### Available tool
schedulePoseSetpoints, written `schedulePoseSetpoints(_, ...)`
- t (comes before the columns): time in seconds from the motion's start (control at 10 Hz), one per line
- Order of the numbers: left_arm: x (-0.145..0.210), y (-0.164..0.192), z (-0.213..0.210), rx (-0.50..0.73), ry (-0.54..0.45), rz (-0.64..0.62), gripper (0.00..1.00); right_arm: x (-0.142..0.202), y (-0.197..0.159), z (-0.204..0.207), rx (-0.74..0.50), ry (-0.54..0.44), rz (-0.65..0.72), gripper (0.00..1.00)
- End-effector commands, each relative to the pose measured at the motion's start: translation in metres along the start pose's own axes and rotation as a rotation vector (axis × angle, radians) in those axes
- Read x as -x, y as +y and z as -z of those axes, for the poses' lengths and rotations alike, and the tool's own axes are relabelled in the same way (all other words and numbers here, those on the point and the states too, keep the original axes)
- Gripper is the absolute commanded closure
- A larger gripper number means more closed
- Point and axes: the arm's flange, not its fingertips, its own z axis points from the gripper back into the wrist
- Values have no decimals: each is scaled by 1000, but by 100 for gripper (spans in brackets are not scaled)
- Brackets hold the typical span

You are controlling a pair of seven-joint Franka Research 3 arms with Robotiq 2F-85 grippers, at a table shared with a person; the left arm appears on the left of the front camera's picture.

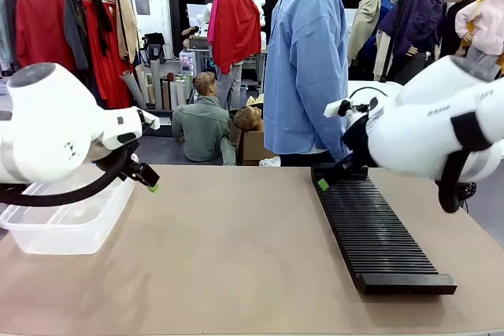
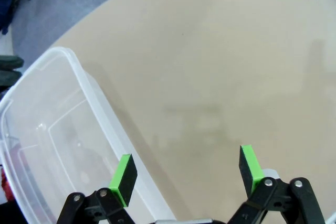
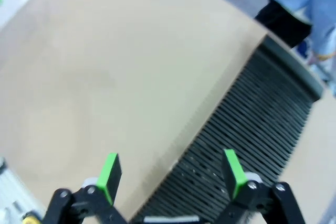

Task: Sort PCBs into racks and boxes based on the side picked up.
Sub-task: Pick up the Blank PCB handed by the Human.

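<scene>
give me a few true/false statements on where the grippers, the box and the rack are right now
1. The left gripper is open with nothing between its fingers. True.
2. The clear box sits on the robot's right side of the table. False: it sits on the left side.
3. The right gripper hangs open over the edge of the black rack. True.
4. The person at the far side wears a red shirt. False: the shirt is light blue.
</scene>
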Motion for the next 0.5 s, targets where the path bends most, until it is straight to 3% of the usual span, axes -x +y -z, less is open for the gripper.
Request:
schedulePoseSetpoints(0.0,-24,30,0,110,56,23,0,-21,-33,-7,-95,43,-15,0)
schedulePoseSetpoints(0.2,-50,56,0,169,129,6,0,-40,-61,-17,-153,87,19,0)
schedulePoseSetpoints(0.4,-57,80,-2,296,125,-25,0,-37,-87,-21,-265,80,95,0)
